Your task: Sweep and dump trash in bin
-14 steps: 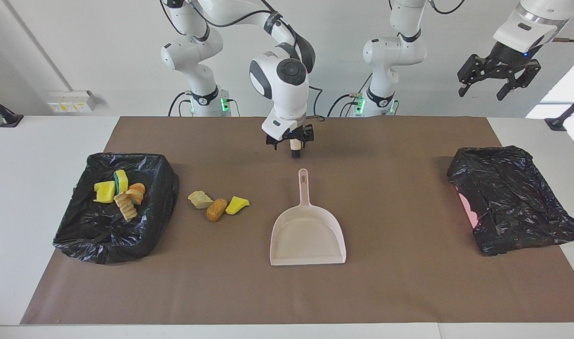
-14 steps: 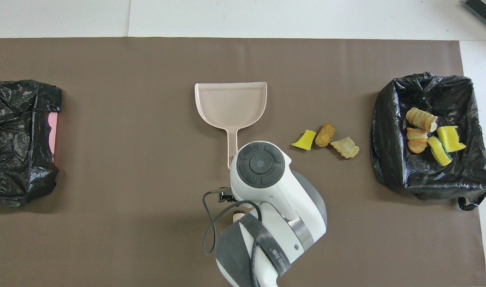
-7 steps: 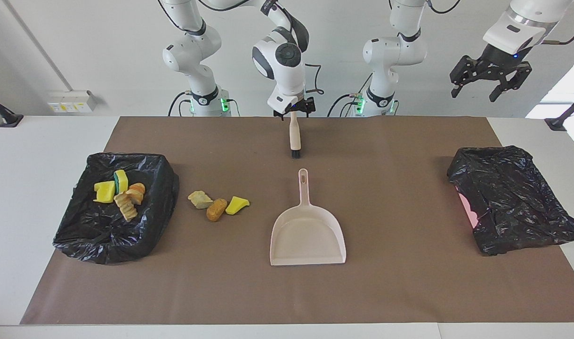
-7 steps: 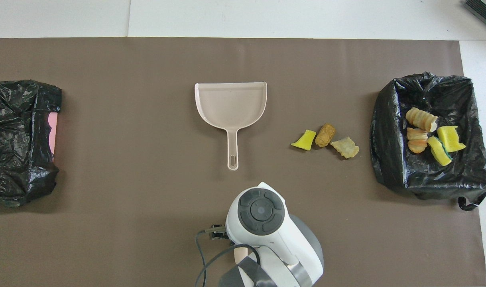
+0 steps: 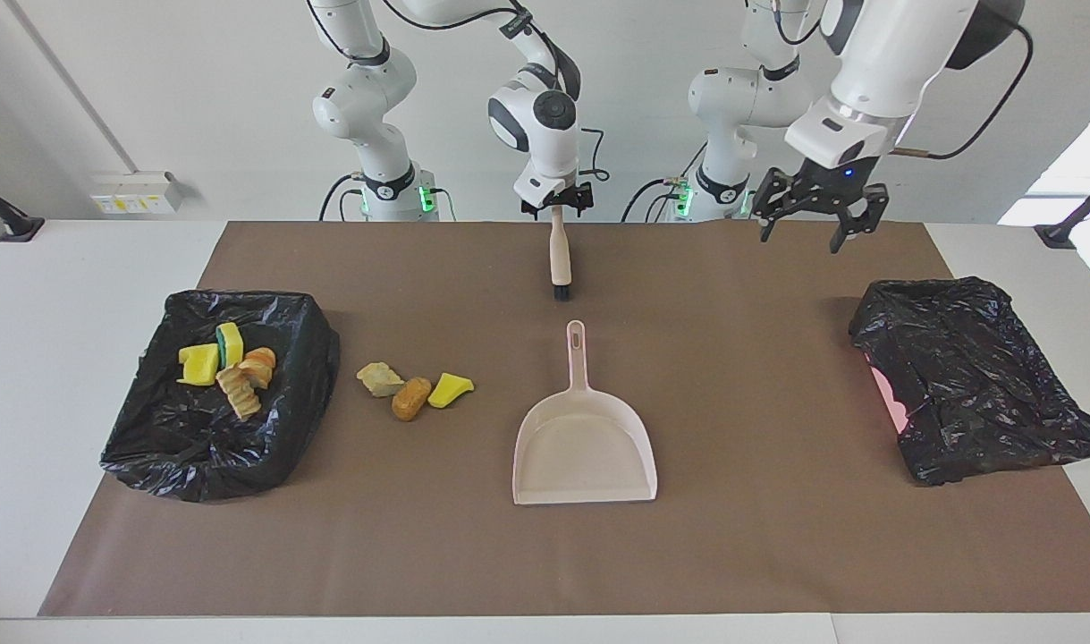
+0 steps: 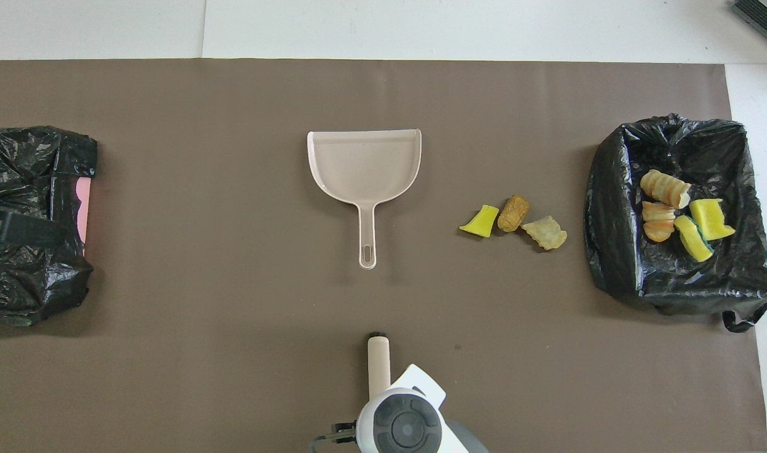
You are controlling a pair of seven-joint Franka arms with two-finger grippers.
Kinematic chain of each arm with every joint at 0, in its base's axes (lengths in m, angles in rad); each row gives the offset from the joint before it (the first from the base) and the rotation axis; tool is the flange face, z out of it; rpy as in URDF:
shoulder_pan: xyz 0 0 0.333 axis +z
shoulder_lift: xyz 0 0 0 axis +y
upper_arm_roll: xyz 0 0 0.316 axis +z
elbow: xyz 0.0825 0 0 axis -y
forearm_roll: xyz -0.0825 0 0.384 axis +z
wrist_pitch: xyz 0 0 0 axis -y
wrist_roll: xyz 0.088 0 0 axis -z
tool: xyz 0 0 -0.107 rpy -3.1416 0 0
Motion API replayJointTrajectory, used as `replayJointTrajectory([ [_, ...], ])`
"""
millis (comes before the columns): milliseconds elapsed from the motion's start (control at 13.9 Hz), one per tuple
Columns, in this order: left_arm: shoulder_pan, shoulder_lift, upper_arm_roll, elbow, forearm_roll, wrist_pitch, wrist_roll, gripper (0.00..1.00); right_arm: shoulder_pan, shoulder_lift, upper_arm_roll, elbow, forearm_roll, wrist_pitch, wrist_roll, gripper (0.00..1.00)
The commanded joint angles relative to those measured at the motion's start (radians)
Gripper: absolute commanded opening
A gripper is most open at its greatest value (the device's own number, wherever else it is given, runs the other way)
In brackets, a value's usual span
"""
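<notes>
Both arms have shifted, right gripper (image 5: 557,209) coming down open-jawed above the brush (image 5: 560,260), left gripper (image 5: 814,213) swinging in empty; three trash bits (image 5: 414,390) await sweeping

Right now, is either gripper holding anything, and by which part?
Nothing is held. The brush lies on the mat, the open right gripper over its handle end; left gripper empty.

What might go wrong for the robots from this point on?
1. Three loose bits of trash lie beside the dustpan, not in front of its mouth; a sweep may scatter them.
2. The bin has a raised, crumpled liner wall; bits tipped low may bounce back out.
3. The brush and dustpan handle lie close together, so the right gripper and left gripper may crowd each other there.
</notes>
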Motion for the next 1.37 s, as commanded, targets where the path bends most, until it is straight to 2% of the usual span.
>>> replayJointTrajectory([
  [0,-0.123,0.022,0.018,-0.083,-0.006,0.12,-0.109,1.0,-0.004,-0.025,-0.001,-0.012,0.026,-0.01,0.005,1.0],
  [288,-0.251,0.165,0.018,-0.102,0.005,0.295,-0.282,1.0,-0.011,-0.03,-0.003,0.003,0.026,-0.016,-0.012,1.0],
  [361,-0.288,0.206,0.02,-0.1,0.006,0.326,-0.326,1.0,-0.016,-0.031,-0.004,0.011,0.026,-0.043,-0.015,0.84],
  [433,-0.308,0.242,0.02,-0.1,0.014,0.378,-0.372,1.0,-0.016,-0.031,-0.004,0.02,0.024,-0.057,-0.016,0.6],
  [505,-0.326,0.263,0.018,-0.1,0.02,0.41,-0.408,1.0,-0.016,-0.031,-0.004,0.02,0.024,-0.054,-0.018,0.22],
  [577,-0.34,0.294,0.018,-0.1,0.021,0.423,-0.423,1.0,-0.016,-0.031,-0.004,0.02,0.024,-0.054,-0.016,0.07],
  [649,-0.354,0.314,0.018,-0.102,0.023,0.449,-0.433,1.0,-0.016,-0.031,-0.004,0.02,0.024,-0.053,-0.016,0.0],
  [937,-0.362,0.384,0.021,-0.093,0.032,0.538,-0.491,1.0,-0.048,-0.028,-0.008,0.039,0.021,-0.066,-0.042,0.0],
  [1298,-0.377,0.449,0.021,-0.068,0.078,0.582,-0.583,1.0,-0.129,-0.068,-0.011,0.083,-0.046,-0.195,-0.131,0.0],
])
